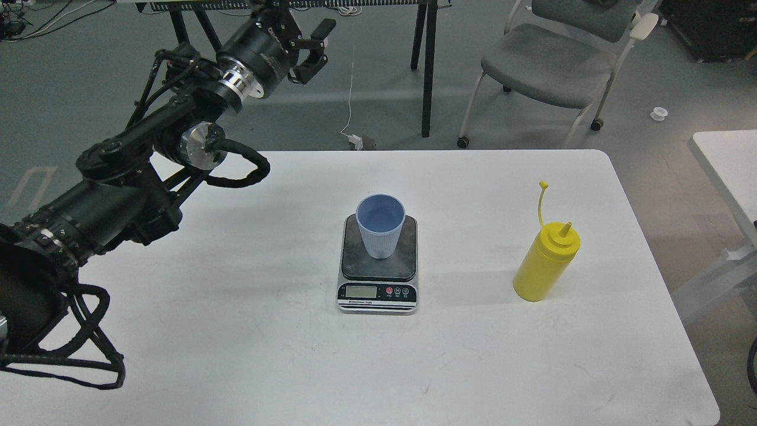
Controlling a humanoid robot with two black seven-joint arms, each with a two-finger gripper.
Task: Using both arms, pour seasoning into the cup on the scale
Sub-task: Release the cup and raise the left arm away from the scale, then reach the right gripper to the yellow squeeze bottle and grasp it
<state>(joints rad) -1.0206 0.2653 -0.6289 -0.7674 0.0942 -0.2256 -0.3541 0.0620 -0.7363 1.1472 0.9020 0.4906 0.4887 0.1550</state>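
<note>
The light-blue ribbed cup [380, 234] stands upright on the dark platform of the scale [378, 289] in the middle of the white table [236, 331]. The yellow seasoning bottle [546, 260] stands upright to the right of the scale, its cap strap sticking up. My left gripper [313, 50] is raised high at the top left, far above and behind the cup, open and empty. My right gripper is out of view.
A grey chair [553, 65] and black trestle legs [427, 65] stand on the floor behind the table. Another white table's edge [730, 171] shows at the right. A black cable loop [752, 361] peeks in at the right edge.
</note>
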